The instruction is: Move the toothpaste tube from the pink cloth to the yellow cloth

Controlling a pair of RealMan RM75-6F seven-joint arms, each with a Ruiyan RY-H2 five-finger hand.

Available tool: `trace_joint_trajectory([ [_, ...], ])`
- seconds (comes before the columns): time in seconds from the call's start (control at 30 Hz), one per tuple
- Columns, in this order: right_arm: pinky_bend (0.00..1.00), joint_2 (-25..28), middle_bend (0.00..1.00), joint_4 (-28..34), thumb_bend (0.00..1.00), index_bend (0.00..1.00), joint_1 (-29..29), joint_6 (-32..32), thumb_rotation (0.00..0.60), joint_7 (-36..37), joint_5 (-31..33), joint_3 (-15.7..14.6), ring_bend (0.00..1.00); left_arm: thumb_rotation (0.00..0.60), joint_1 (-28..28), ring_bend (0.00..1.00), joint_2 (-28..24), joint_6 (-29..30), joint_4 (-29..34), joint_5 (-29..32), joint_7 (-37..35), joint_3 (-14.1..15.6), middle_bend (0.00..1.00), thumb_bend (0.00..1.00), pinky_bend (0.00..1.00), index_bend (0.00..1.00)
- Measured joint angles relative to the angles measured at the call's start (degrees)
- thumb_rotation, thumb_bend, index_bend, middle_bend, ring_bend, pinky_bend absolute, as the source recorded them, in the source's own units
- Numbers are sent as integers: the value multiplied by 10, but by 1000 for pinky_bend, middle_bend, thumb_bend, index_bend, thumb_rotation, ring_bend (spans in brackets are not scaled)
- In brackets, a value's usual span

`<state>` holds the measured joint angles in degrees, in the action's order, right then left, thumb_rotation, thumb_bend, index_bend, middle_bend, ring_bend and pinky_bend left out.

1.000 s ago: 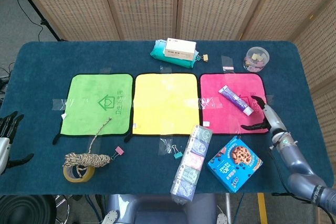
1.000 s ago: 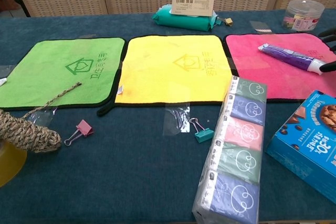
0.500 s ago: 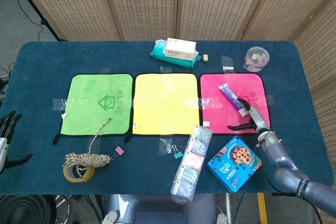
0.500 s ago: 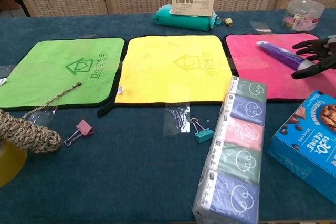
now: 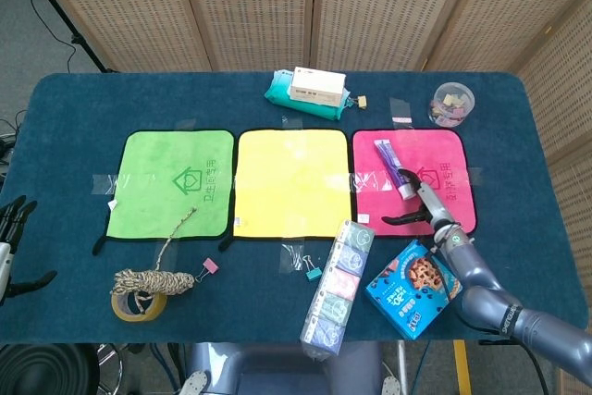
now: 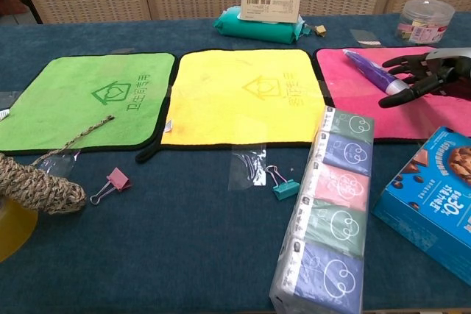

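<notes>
While the toothpaste tube lies on the pink cloth, the right hand touches it.

Green cloth printed 卫生间专用 under a house sign, blue cookie box numbered 30%

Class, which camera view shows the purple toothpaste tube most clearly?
The chest view: the purple toothpaste tube appears large, lying on the pink cloth beside the right hand. The head view shows it smaller, from above.
</notes>
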<state>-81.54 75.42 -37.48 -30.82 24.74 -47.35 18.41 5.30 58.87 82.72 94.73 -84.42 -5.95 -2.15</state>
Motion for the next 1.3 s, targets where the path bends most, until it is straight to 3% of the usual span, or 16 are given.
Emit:
trace_joint_trajectory([
  [1.3,0,-57,0,61,0,0,-117,-34,600,-141,112,-15,0,600,2,0,-9,-6,0,-6,-21,4,0,0,0,0],
])
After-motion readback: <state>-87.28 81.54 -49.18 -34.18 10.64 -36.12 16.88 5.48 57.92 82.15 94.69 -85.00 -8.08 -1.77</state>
